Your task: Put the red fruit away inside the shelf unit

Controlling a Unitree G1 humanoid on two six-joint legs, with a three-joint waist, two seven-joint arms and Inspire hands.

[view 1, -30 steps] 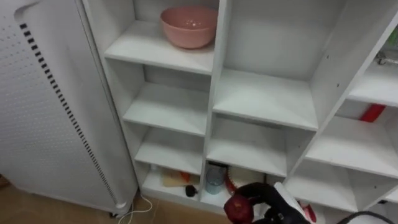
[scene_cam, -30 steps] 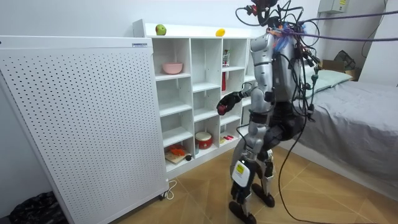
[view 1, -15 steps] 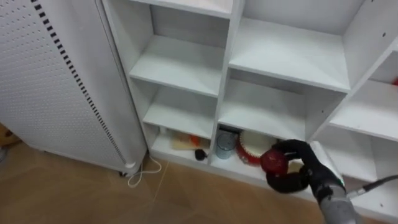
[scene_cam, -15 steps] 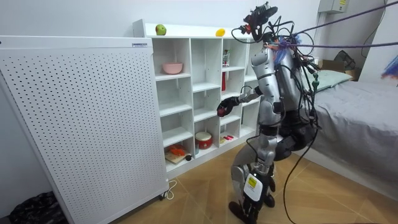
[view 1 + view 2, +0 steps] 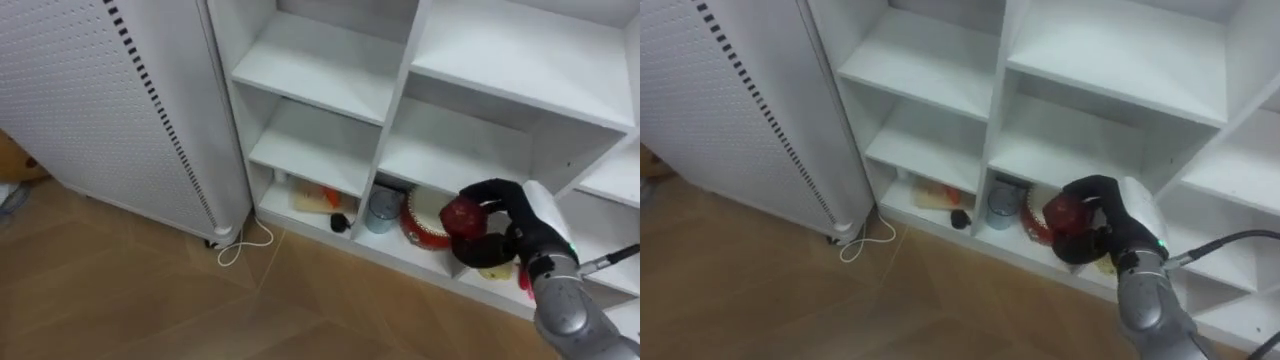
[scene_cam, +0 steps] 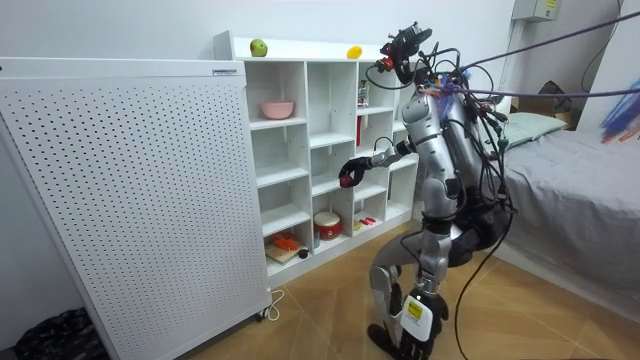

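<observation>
The red fruit (image 5: 462,215) is held in the right hand (image 5: 515,228), with the fingers curled round it. It is not yet set on any shelf of the white closet (image 5: 320,65). From the head camera, hand and fruit are seen in front of the bottom row of compartments. In the room view the hand (image 6: 350,176) is stretched out toward the closet's middle column.

A red drum and a grey can (image 5: 382,210) are seen side by side in the bottom middle compartment. A flat board with something orange on it (image 5: 315,198) lies in the bottom left one, with a small dark ball (image 5: 340,221) near the divider. Something yellow (image 5: 497,270) is glimpsed just below the hand; what it is cannot be told.

A white perforated panel (image 5: 100,90) stands against the closet's left side, and a white cable (image 5: 245,245) is looped on the wooden floor (image 5: 150,300) at its foot.

In the room view the robot is seen standing before the closet, with a bed (image 6: 585,190) behind it. A pink bowl (image 6: 278,108) is kept on an upper left shelf. A green fruit (image 6: 259,47) and a yellow fruit (image 6: 353,52) lie well apart on the closet's top.
</observation>
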